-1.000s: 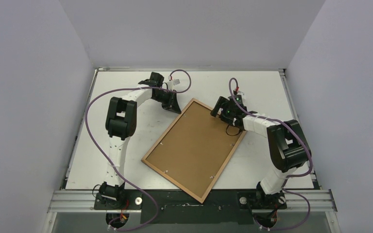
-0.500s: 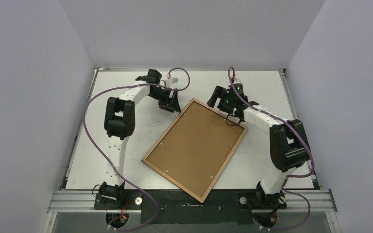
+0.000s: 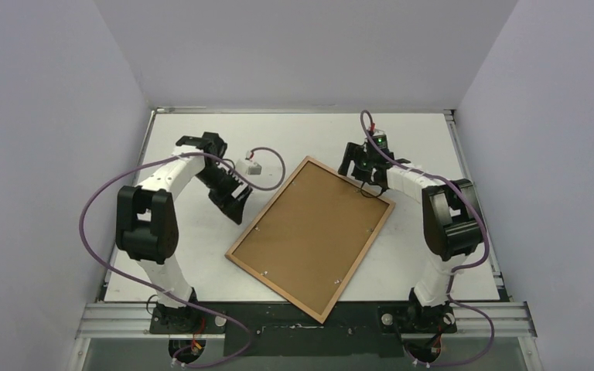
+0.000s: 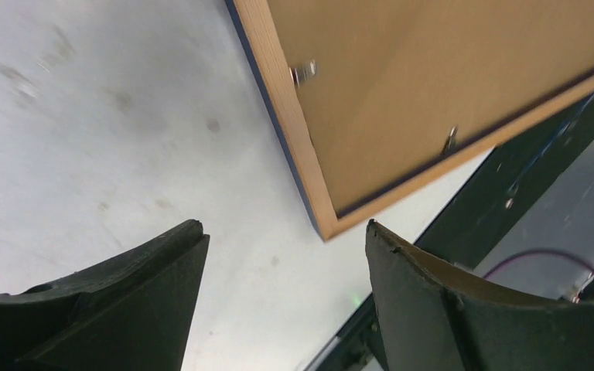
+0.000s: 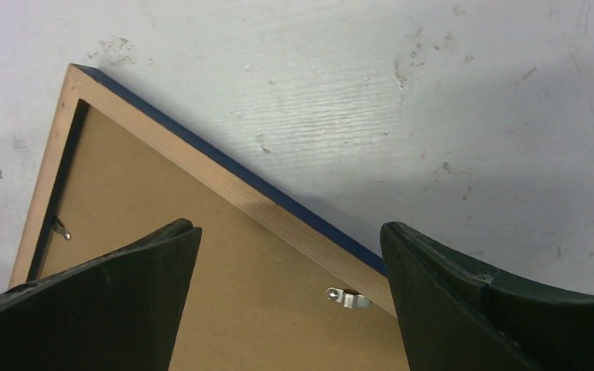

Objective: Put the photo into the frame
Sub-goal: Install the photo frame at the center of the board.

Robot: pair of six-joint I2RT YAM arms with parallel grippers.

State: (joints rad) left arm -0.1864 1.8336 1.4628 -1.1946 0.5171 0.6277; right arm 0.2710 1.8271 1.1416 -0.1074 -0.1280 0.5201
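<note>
- The frame point(image 3: 358, 263) lay face down and skewed on the table point(image 3: 433, 139), wood-brown side up and its dark blue side against the surface. Its near corner jutted past the table's near edge over the dark rail point(image 3: 278, 328).
- A brown backing board point(image 3: 309, 236) filled the frame's opening, with small metal clips point(image 5: 348, 297) along the inner edge.
- The left gripper point(image 3: 234, 202) hung just beside the frame's left long edge. Its fingers were spread wide, with nothing between them and clear of the wood.
- The right gripper point(image 3: 358, 164) hovered over the frame's far edge near the far corner, its fingers also spread and empty.
- The step looked like the closing one, or a pause before it: the board sat in place and neither gripper gripped anything.
- If the print was already under the board, the next move would call for a fingertip pressed on each clip to swing it over the board. One gripper would need to steady the frame, since the overhanging corner could let it pivot or slide.
- The photo was not visible in any view. Whether it lay beneath the board could not be told.
- Whether the clips were turned in or out was too small to judge, and the left wrist view was blurred.
</note>
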